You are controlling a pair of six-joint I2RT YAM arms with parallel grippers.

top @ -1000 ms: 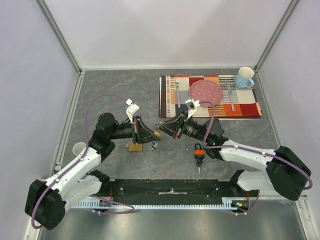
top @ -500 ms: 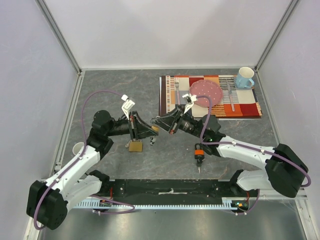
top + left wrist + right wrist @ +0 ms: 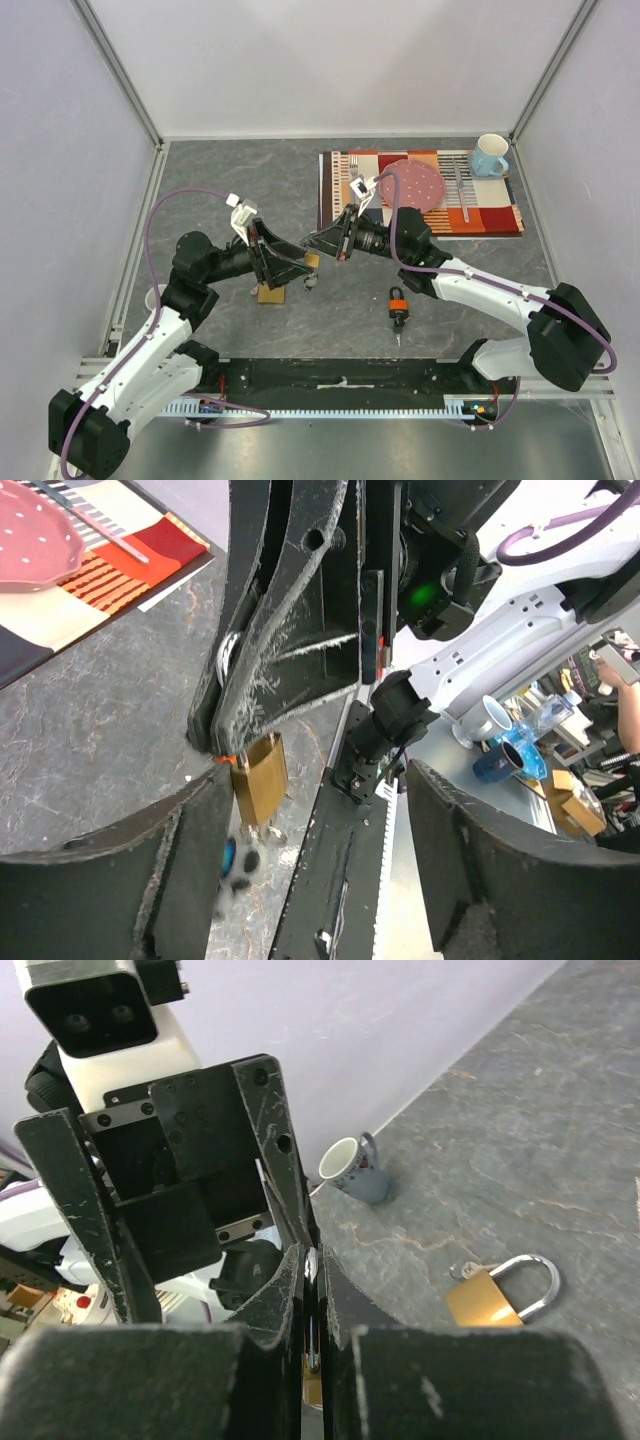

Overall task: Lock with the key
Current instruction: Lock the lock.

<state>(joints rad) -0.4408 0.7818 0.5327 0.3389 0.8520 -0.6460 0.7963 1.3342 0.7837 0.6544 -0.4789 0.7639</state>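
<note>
Stretched inward, the left gripper (image 3: pixel 310 780) stands released, jaws wide. Facing it tip to tip, the scuffed black right gripper (image 3: pixel 215 742) is clenched on a small boxy brass padlock (image 3: pixel 260 780).

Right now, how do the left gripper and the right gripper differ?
The left gripper has its jaws wide apart, while the right gripper has them pressed shut. The left gripper holds nothing, whereas the right gripper pinches a small brass padlock that hangs below its fingertips. What they share: both are raised and point toward each other, their tips close together.
</note>
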